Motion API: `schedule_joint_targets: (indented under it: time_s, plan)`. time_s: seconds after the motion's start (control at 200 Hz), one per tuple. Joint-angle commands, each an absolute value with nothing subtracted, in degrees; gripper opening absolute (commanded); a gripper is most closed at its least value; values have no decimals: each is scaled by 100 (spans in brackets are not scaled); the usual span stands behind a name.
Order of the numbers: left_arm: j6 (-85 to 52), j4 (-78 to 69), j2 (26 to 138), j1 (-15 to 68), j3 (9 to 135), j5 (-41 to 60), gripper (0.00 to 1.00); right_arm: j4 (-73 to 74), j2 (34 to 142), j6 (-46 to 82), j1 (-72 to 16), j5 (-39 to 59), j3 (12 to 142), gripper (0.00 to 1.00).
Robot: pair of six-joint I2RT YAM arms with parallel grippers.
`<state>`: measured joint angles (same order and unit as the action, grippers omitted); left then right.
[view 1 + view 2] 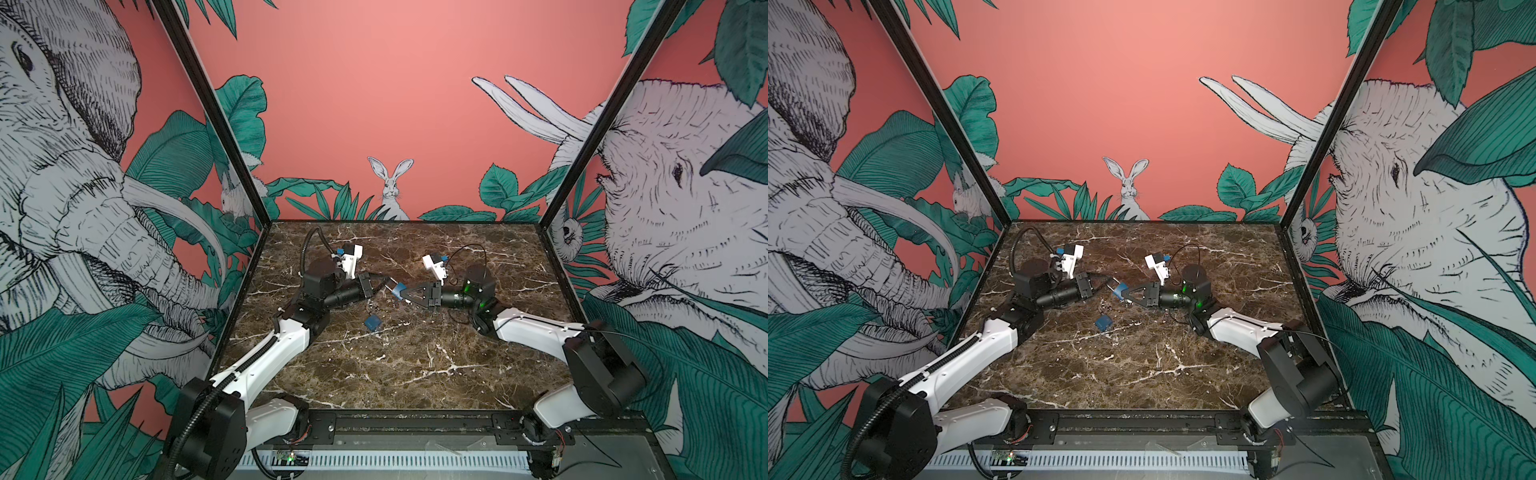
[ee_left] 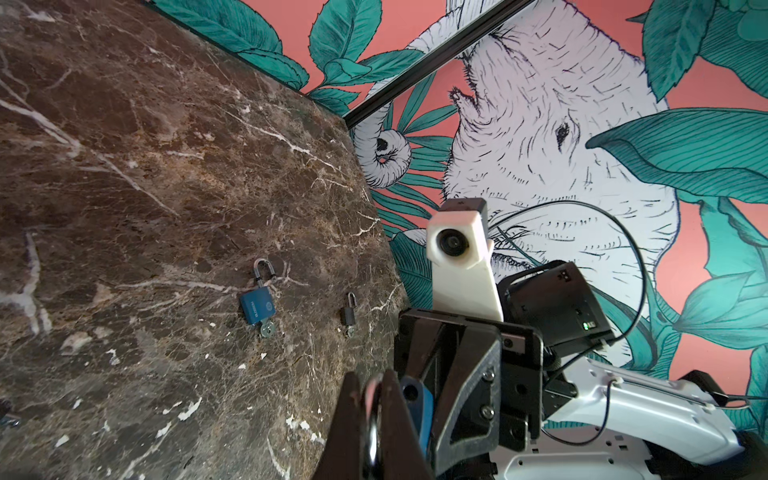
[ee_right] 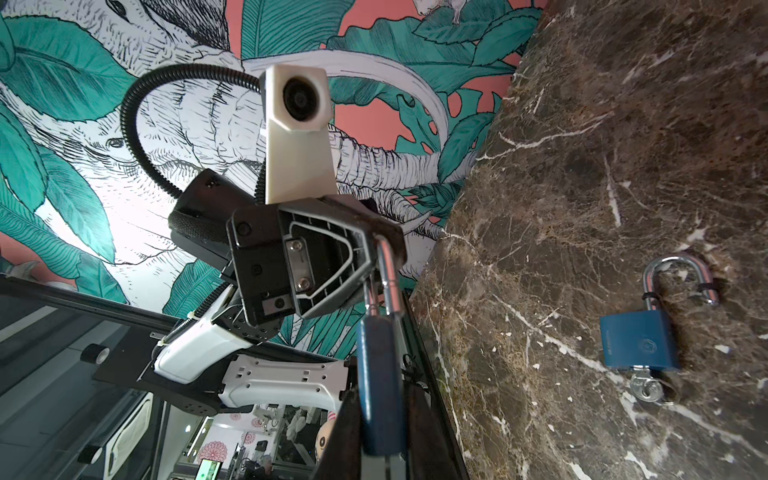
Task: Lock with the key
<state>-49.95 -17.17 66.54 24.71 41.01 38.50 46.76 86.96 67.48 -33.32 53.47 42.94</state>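
A blue padlock (image 1: 400, 289) (image 1: 1122, 289) hangs above the middle of the marble table, between my two grippers. My right gripper (image 3: 382, 415) (image 1: 402, 291) is shut on its blue body (image 3: 380, 386). My left gripper (image 2: 374, 386) (image 1: 386, 284) is shut on its silver shackle (image 2: 372, 415) (image 3: 388, 274). A second blue padlock (image 1: 372, 322) (image 2: 257, 306) (image 3: 638, 340) lies flat on the table just in front of the grippers, its shackle open. A silver key (image 2: 268, 329) (image 3: 646, 388) sticks in its base.
In the left wrist view a small dark padlock (image 2: 348, 313) with a key lies on the marble table (image 1: 415, 365) close to the blue one. Patterned walls with black frame posts (image 1: 582, 166) close the table on three sides.
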Motion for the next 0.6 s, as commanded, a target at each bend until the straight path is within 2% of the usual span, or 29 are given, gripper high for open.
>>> schedule_joint_targets:
  time_s: [0.0,0.185,0.595]
  plan:
    - [-4904,-2136,6510,2505,3938,4322,0,5213,8831,7199,-3054,4829,4640,0]
    - [-4871,-2339,6511,2505,3968,4468,0,5590,9096,7538,-3032,4872,4872,0]
    - [-5087,-2719,6474,2505,3929,4654,0,4874,9110,6995,-3016,4688,5200,0]
